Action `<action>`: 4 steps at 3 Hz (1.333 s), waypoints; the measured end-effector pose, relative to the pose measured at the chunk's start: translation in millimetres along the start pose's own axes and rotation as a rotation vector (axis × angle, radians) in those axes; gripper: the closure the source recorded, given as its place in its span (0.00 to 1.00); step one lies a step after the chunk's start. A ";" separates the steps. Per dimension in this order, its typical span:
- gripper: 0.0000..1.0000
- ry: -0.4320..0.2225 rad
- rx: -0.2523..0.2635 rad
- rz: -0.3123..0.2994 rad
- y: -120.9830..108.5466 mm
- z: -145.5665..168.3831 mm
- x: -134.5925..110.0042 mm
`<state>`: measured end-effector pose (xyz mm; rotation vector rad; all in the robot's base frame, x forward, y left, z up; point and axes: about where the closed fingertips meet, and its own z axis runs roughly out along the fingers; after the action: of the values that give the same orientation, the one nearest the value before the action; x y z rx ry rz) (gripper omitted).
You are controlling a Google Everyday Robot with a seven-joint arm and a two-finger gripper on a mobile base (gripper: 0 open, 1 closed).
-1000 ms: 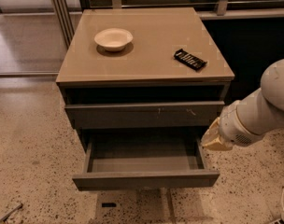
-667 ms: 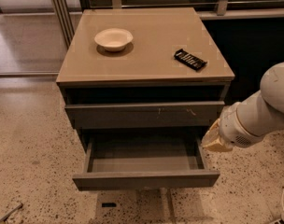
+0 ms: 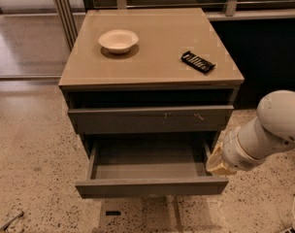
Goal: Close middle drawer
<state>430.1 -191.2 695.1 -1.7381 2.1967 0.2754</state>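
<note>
Right now the gripper (image 3: 217, 163) sits at about 4 o'clock in the view, just beside the right end of the middle drawer (image 3: 150, 187). I cannot tell if it is open or shut. The middle drawer is low down at 6 o'clock and it is pulled far out. Above it is the top drawer (image 3: 150, 120) with small white marks. On the cabinet top (image 3: 157, 72) a white bowl (image 3: 118, 40) is at 11 o'clock and a flat black thing (image 3: 198, 61) is at 1 o'clock. I think the drawer needs a push on its front to go in. The gripper is at the side, not the front, so a push from there could slip off or bump the side wall. A push on one end only could turn the drawer crooked and make it stick.
</note>
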 end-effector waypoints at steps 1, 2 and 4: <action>1.00 -0.028 -0.087 -0.013 22.9 67.6 20.5; 1.00 -0.064 -0.154 -0.008 41.0 128.4 36.9; 1.00 -0.110 -0.202 0.015 56.9 186.7 54.1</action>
<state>388.6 -161.9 499.1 -1.7624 2.1663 0.6003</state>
